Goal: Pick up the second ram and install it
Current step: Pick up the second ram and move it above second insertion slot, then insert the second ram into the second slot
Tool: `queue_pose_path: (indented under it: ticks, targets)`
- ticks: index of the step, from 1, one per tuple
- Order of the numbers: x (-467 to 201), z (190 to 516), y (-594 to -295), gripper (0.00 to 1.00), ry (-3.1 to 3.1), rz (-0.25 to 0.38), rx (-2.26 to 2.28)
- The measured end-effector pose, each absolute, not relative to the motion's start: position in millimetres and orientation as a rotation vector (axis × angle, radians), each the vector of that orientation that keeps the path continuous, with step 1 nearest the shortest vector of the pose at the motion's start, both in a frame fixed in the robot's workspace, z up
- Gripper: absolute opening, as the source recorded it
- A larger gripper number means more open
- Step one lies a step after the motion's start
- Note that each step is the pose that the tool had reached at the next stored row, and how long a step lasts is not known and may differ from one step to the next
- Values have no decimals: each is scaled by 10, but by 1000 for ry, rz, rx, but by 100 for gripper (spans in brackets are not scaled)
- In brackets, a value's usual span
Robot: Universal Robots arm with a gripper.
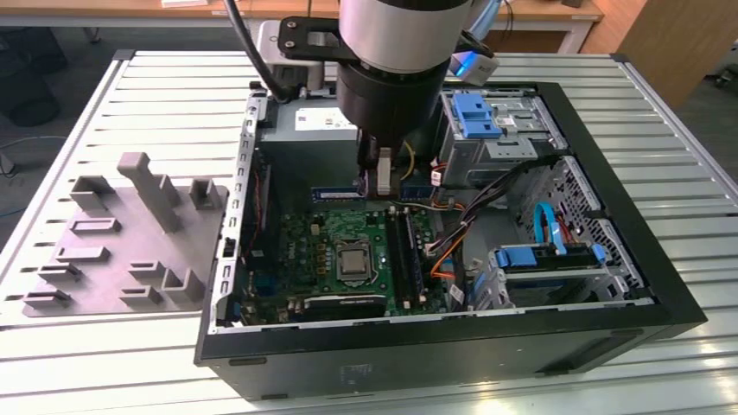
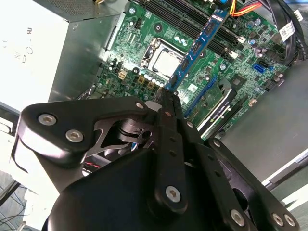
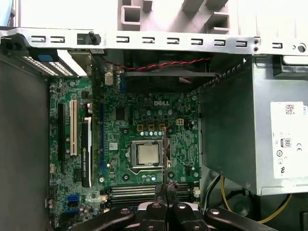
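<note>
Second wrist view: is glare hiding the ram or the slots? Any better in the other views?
Second wrist view: no glare on the ram or slots, plainly blue in the end effector; the power supply washes out white. First wrist view: even light on the board, ram edge-on; the fixture beyond is overexposed. Exterior view: the board lies dimmer inside the case, under the arm.

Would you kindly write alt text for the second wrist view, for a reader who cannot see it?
The gripper is shut on the second ram, a thin blue-green stick held over the green motherboard. The silver processor socket sits on the board near the stick.
</note>
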State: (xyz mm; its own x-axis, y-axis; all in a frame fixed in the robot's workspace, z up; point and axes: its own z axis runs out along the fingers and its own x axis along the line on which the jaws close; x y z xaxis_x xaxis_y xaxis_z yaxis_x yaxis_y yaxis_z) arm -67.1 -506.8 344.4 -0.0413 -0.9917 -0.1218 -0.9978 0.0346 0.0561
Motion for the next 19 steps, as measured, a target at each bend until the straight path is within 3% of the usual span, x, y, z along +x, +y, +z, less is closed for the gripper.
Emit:
queue_pose_path:
  ticks: [19]
  targets:
    - [-670, 3438, -5068, 12, 2249, 191, -2113]
